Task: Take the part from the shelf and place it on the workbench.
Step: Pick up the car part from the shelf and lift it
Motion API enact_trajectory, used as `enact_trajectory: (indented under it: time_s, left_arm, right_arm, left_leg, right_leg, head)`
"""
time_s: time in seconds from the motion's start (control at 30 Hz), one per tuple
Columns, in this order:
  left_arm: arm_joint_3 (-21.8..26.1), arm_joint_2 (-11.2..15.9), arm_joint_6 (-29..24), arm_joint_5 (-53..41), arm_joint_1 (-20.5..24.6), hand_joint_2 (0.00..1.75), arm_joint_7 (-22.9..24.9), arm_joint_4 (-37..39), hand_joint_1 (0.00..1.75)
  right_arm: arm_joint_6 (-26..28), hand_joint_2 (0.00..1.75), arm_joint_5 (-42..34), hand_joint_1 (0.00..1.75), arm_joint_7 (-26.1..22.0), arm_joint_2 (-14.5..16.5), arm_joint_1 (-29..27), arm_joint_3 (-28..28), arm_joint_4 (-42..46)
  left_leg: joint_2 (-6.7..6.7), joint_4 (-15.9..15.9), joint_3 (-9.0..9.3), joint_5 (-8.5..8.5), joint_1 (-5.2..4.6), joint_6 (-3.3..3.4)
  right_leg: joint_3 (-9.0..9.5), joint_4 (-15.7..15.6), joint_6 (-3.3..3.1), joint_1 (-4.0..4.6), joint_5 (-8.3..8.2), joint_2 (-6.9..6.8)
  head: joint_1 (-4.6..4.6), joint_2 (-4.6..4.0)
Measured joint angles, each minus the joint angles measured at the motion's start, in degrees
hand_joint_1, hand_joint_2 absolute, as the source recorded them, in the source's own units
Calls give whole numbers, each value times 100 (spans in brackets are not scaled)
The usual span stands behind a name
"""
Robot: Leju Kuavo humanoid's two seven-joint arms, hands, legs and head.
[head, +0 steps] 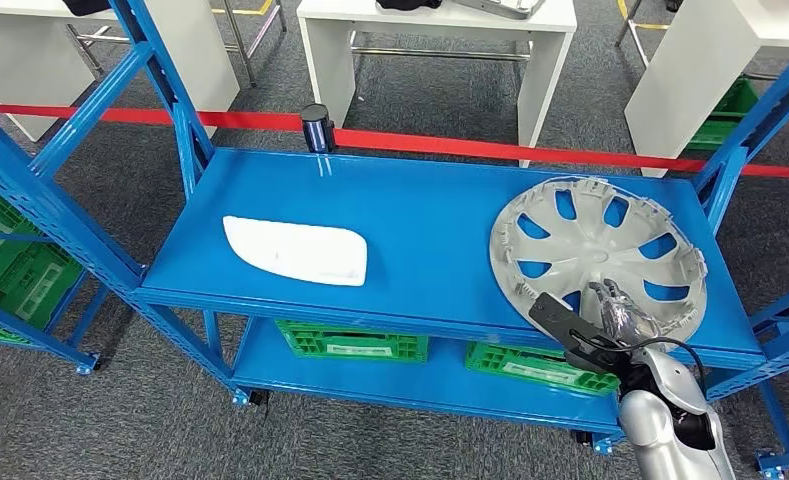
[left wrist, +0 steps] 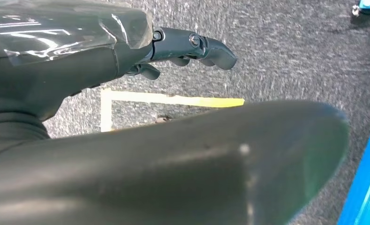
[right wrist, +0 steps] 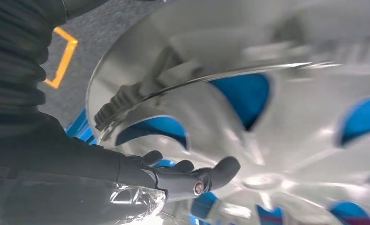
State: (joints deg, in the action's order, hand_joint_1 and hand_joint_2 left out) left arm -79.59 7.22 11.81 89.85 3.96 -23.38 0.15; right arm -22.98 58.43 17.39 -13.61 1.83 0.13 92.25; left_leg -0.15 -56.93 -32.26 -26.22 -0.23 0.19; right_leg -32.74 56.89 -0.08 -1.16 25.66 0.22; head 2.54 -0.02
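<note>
Wheel cover lies flat on the shelf, right side. Right hand at its near rim, fingers spread, gripping nothing. Risk: a shallow rim grip lets the cover tilt and slip off.

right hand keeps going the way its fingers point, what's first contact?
Most likely the hubcap on the blue shelf. The right hand sits at its near rim, fingers aimed across its spoked face; the right wrist view puts them right beside that face. Whether they already touch, I cannot tell.
</note>
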Motion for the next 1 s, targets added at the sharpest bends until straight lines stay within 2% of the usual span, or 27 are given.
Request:
enact_trajectory:
  time_s: [0.03,0.1,0.13,0.17,0.2,0.23,0.27,0.33,0.37,0.43,0.5,0.53,0.57,0.63,0.67,0.7,0.73,0.8,0.83,0.87,0.9,0.93,1.0]
  left_arm:
    - [-4,2,8,0,3,0,1,0,0]
    - [-14,2,15,0,5,0,1,0,0]
    - [-20,1,17,0,6,0,2,0,0]
    - [-25,0,20,0,5,0,2,0,0]
    - [-28,-1,23,0,5,0,2,0,0]
    - [-30,0,26,0,6,0,2,0,0]
    - [-31,0,28,0,8,0,2,0,0]
    - [-33,12,28,0,22,0,1,1,0]
    - [-33,17,26,0,33,0,1,1,0]
    - [-33,26,4,0,51,0,-2,1,0]
    - [-34,31,-26,0,63,0,-1,1,0]
    - [-34,32,-37,0,72,0,1,1,0]
    - [-34,31,-42,0,82,0,2,1,0]
    - [-35,23,-45,0,98,0,4,1,0]
    - [-35,20,-46,0,100,0,6,0,0]
    - [-36,17,-49,0,99,0,10,0,0]
    - [-36,14,-51,0,97,0,14,0,0]
    - [-36,6,-57,0,98,0,19,0,0]
    - [-35,2,-63,0,100,0,18,0,0]
    - [-35,0,-71,0,102,0,14,0,0]
    - [-35,-2,-77,0,105,0,8,0,0]
    - [-36,-3,-85,0,107,0,-3,0,0]
    - [-35,-5,-97,0,108,0,-29,0,0]
  right_arm:
    - [-17,175,52,0,3,2,-1,-11,-12]
    - [-38,175,115,0,4,7,-4,-24,-38]
    - [-40,175,129,37,5,11,-5,-28,-53]
    - [-45,175,144,79,5,15,-6,-30,-69]
    - [-55,175,168,123,4,18,-4,-31,-83]
    - [-71,175,212,167,-8,20,2,-29,-99]
    - [-85,175,274,173,-37,22,12,-24,-119]
    - [-83,175,427,175,-156,25,44,9,-179]
    - [-64,175,491,174,-224,27,67,34,-220]
    - [-9,175,573,174,-319,40,108,101,-304]
    - [51,175,604,175,-354,55,139,151,-363]
    - [82,175,607,175,-363,61,159,168,-382]
    - [107,175,606,175,-372,67,182,183,-402]
    - [142,175,605,175,-385,83,223,210,-442]
    - [151,175,608,174,-386,91,234,220,-463]
    - [162,175,617,174,-386,99,238,227,-480]
    - [179,175,635,174,-389,106,243,236,-493]
    - [238,175,719,175,-397,127,267,257,-503]
    - [266,175,787,175,-402,142,286,277,-507]
    - [284,175,863,175,-404,154,309,301,-511]
    - [291,175,941,175,-405,165,326,329,-516]
    - [292,175,1016,175,-408,171,338,364,-522]
    - [299,175,1148,175,-414,180,352,428,-532]
  left_leg:
    - [1,-161,-73,-108,11,-31]
    - [4,-855,-392,-476,38,-98]
    - [4,-1277,-592,-650,52,-121]
    - [5,-1587,-745,-742,61,-132]
    - [5,-1683,-800,-718,66,-130]
    - [5,-1533,-738,-584,68,-116]
    - [4,-1156,-560,-369,65,-87]
    - [7,-313,-153,-43,41,-13]
    - [10,-61,-35,24,23,18]
    - [14,43,-4,24,-9,51]
    - [18,130,48,79,12,106]
    - [23,180,81,113,24,138]
    - [30,223,110,142,36,161]
    - [38,231,107,152,23,177]
    - [36,230,106,152,19,177]
    - [29,228,108,151,18,176]
    - [20,222,113,148,19,172]
    - [6,183,119,127,24,141]
    - [3,148,110,106,13,111]
    - [3,113,96,84,4,78]
    - [4,86,84,66,-3,49]
    - [4,74,76,59,-8,24]
    - [6,34,57,30,14,-21]
  right_leg:
    - [4,-4,-25,-17,-3,0]
    - [5,-6,-57,-24,-1,0]
    - [3,-5,-60,-18,2,-1]
    - [3,-4,-61,-12,3,-1]
    - [7,-4,-61,-6,4,0]
    - [14,-4,-61,2,6,2]
    - [23,-5,-61,9,7,6]
    - [30,-7,-57,29,7,12]
    - [22,-7,-50,36,4,14]
    - [5,-19,-11,42,-8,12]
    - [-24,19,33,41,19,5]
    - [-85,145,34,45,90,2]
    - [-204,399,21,45,216,-2]
    - [-554,1166,-4,34,540,-3]
    - [-703,1492,9,29,649,-3]
    - [-764,1631,40,24,674,-4]
    - [-705,1525,88,17,603,-5]
    - [-302,725,179,-6,294,-15]
    - [-110,341,184,-4,165,-16]
    - [21,95,152,3,91,-15]
    - [72,-4,104,18,71,-11]
    - [70,14,54,37,69,-4]
    - [72,10,-17,19,53,1]
  head:
    - [6,0]
    - [19,0]
    - [22,0]
    - [22,0]
    - [22,0]
    - [22,0]
    - [22,0]
    - [18,0]
    - [18,0]
    - [19,0]
    - [14,0]
    - [9,0]
    - [3,0]
    - [-2,0]
    - [-2,0]
    - [-2,0]
    - [-2,0]
    - [-3,0]
    - [-1,0]
    - [1,0]
    - [5,0]
    - [8,0]
    - [10,0]
